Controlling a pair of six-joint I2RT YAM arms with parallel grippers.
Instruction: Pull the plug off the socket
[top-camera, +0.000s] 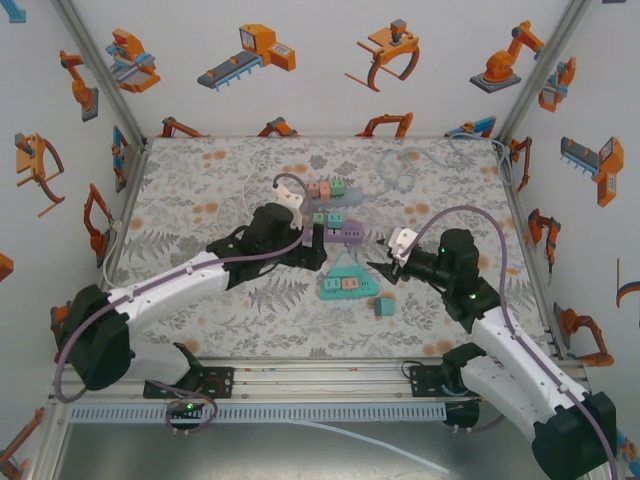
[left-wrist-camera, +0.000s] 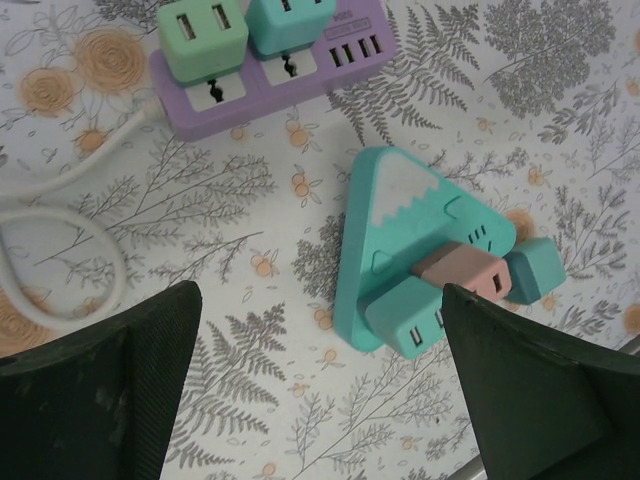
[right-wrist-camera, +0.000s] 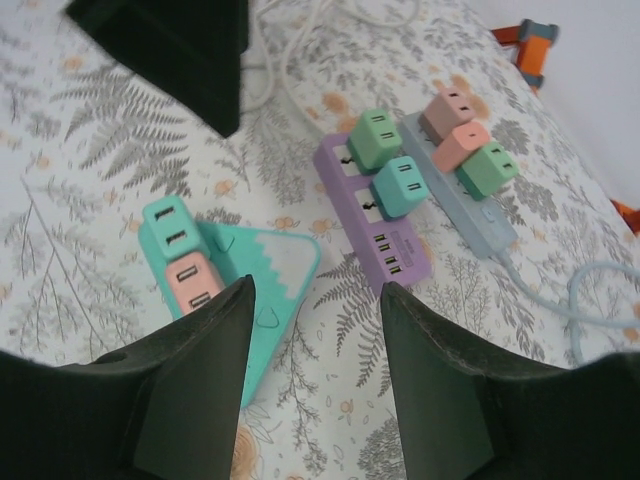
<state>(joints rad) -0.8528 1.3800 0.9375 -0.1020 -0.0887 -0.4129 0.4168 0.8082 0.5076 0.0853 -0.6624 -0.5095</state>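
Note:
A teal triangular socket (top-camera: 347, 268) (left-wrist-camera: 400, 200) (right-wrist-camera: 280, 255) lies mid-table with a teal plug (left-wrist-camera: 410, 320) (right-wrist-camera: 168, 225) and a pink plug (left-wrist-camera: 465, 270) (right-wrist-camera: 195, 280) seated in its wide end. Another teal plug (top-camera: 385, 305) (left-wrist-camera: 530, 270) lies loose on the mat beside it. My left gripper (top-camera: 318, 240) (left-wrist-camera: 320, 330) hovers over the socket's left side, open wide with nothing between its fingers. My right gripper (top-camera: 385, 268) (right-wrist-camera: 315, 300) hangs just right of the socket, open, holding nothing.
A purple power strip (top-camera: 348, 232) (left-wrist-camera: 260, 85) (right-wrist-camera: 370, 235) carrying green and teal plugs lies behind the socket. A light blue strip (right-wrist-camera: 480, 215) with three plugs lies further back. White cable (left-wrist-camera: 60, 200) loops on the mat to the left.

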